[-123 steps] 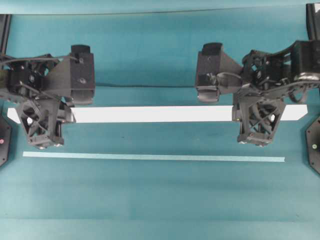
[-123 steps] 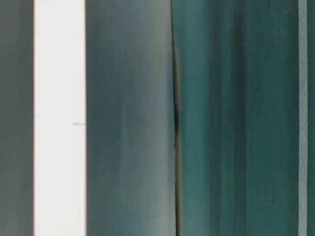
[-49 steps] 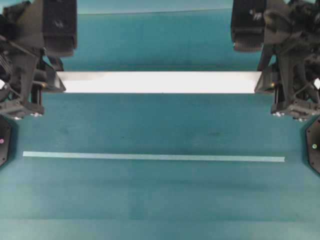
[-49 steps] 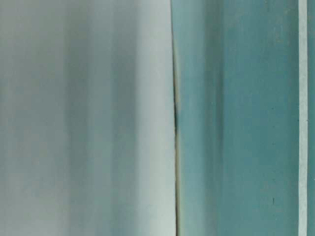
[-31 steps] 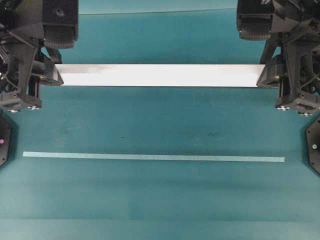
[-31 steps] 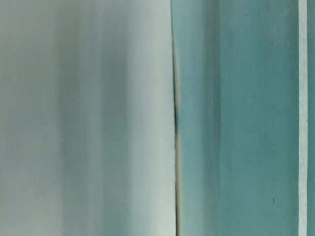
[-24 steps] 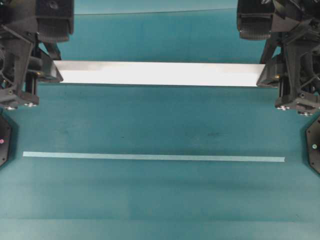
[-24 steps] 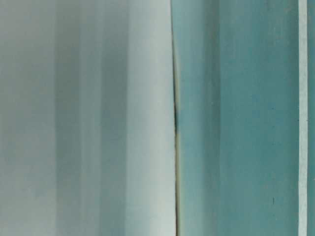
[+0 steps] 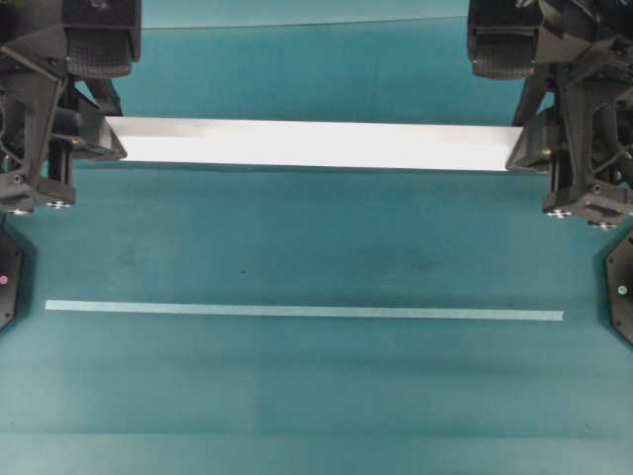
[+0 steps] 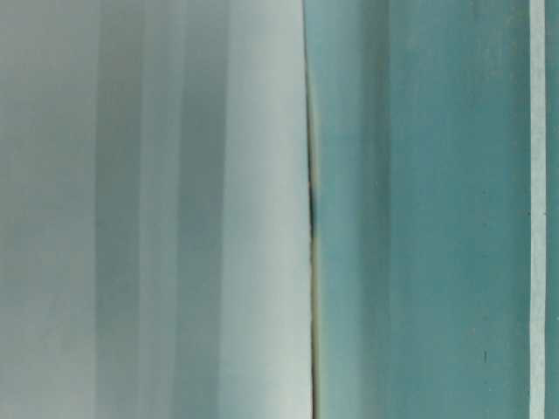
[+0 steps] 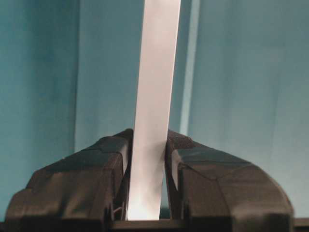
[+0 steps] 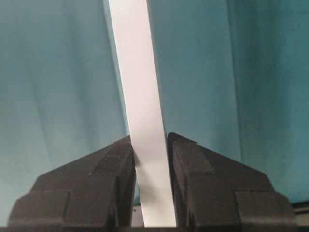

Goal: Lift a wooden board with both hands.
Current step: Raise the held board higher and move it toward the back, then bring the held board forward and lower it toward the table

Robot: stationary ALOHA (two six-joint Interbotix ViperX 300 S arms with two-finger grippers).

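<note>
**Board gripped at both ends and off the worktop**

The wooden board [image 9: 312, 144] hangs level between the two arms, high in the overhead view and well apart from the tape strip [image 9: 302, 312] lying on the teal worktop [image 9: 316, 396]. The left pincer [image 11: 147, 150] is pinching one end between its pads, and the right pincer [image 12: 148, 150] is pinching the other. The lift looks largely done; what is left, at most, is to carry it a little higher and hold it steady. How far it clears the surface is hard to tell, as the table-level view is only a blur.

The board is long, narrow, flat and smooth white. The pincers are matt black, with lattice-framed fingers and blocky housings.
</note>
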